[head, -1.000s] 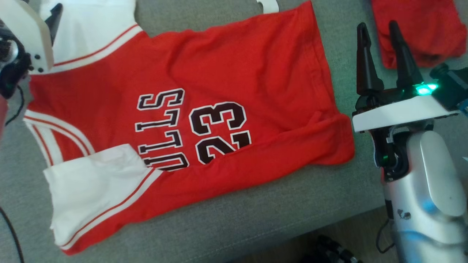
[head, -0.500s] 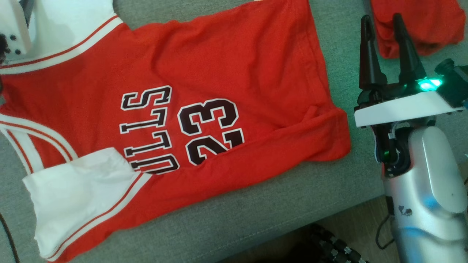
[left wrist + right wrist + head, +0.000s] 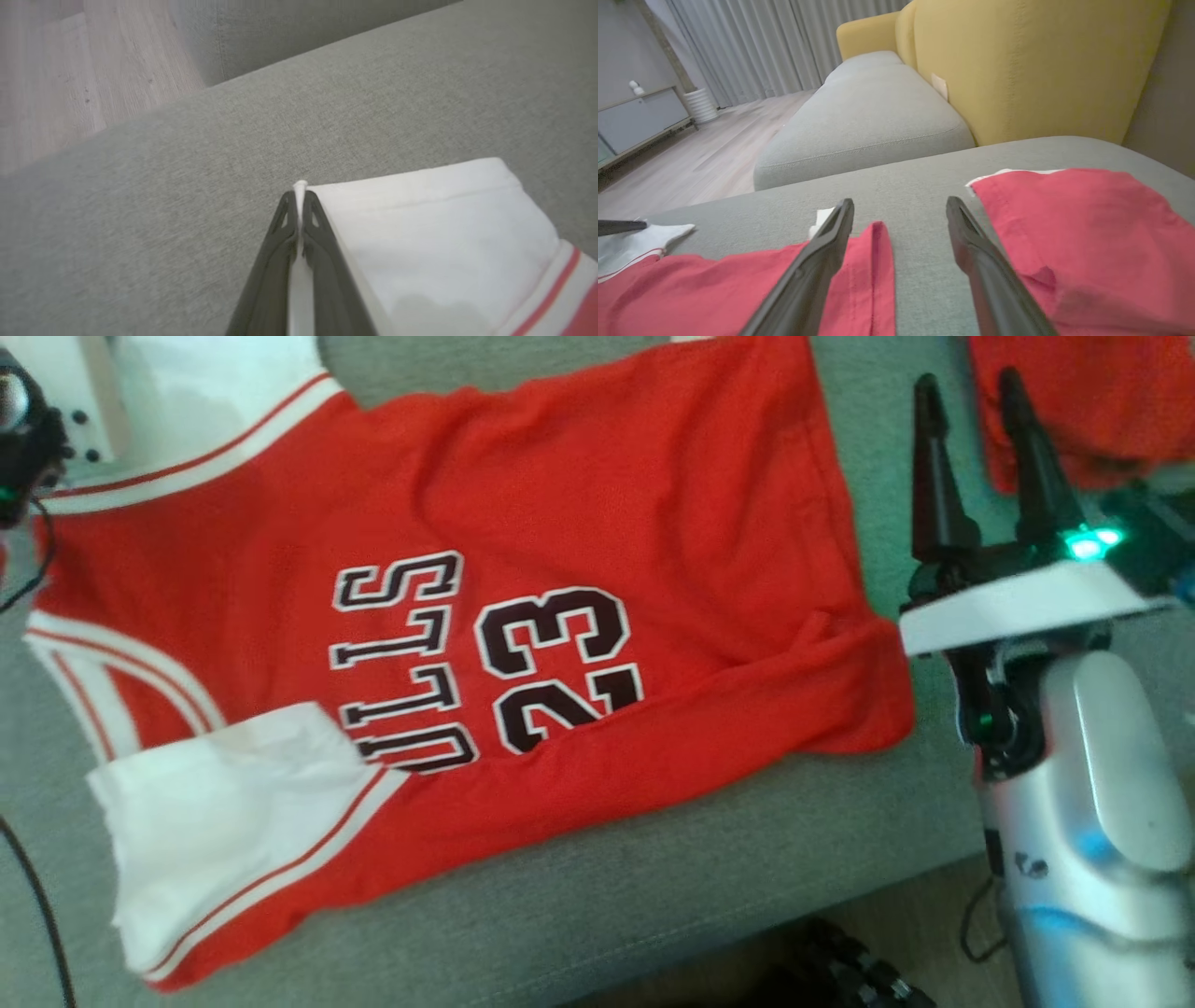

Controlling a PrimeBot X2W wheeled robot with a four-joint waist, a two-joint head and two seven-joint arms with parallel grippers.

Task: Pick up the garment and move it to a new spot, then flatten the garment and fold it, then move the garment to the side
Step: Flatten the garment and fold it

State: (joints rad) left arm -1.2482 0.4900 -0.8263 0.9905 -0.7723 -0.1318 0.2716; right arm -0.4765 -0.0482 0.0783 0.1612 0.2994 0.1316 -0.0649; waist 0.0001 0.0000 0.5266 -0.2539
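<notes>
The garment [image 3: 607, 504] is a red jersey with white sleeves and the number 23, spread on the grey sofa cushion [image 3: 653, 896]. Its near side is folded over the lettering. In the left wrist view my left gripper [image 3: 299, 196] is shut on the corner of a white sleeve [image 3: 434, 233], and a sliver of white cloth shows between the fingers. My right gripper [image 3: 966, 387] hovers open just right of the jersey's hem. Seen from the right wrist, the right gripper [image 3: 900, 203] has bare cushion between its fingers and the garment [image 3: 714, 289] at its left.
A second red cloth [image 3: 1074, 401] lies bunched at the far right, close to the right fingers. The cushion's front edge [image 3: 747, 943] runs along the bottom, with wooden floor below. A yellow sofa back [image 3: 1041, 70] and another grey cushion [image 3: 864, 121] stand beyond.
My left gripper has closed on the white sleeve's corner. The head view has shifted a little sideways. The right arm and the jersey stay where they were.
</notes>
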